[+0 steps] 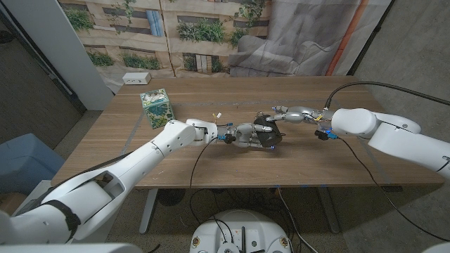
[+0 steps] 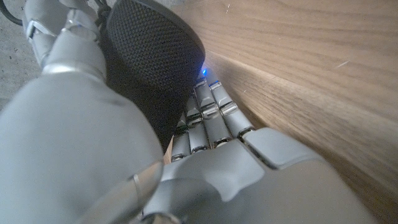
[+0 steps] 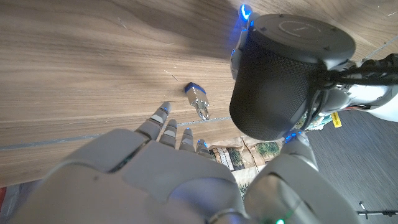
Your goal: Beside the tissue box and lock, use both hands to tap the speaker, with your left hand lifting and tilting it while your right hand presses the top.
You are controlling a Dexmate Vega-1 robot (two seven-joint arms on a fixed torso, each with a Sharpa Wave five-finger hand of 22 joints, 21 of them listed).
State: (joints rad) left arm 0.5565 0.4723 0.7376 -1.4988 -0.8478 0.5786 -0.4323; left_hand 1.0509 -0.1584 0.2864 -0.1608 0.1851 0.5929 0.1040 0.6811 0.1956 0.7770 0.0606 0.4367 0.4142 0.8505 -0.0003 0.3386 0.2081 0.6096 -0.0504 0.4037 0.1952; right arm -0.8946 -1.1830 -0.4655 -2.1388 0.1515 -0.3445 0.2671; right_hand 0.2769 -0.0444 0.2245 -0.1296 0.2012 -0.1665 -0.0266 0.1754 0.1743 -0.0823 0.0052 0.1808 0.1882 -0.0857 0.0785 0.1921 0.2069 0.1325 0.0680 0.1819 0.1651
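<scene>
We hold the black speaker [image 1: 268, 131] tilted above mid-bench in our left hand [image 1: 247, 134]; our right hand [image 1: 290, 113], fingers apart, hovers close. A hard press could knock it loose.

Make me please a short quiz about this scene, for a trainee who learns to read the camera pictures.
1. True or false: the left robot hand holds the speaker.
2. Which small thing lies on the table near the speaker? A) lock B) cup C) spoon
3. Fill in: the tissue box stands on the robot's ___ side of the speaker.
Key: 1 true; 2 A; 3 left.
</scene>
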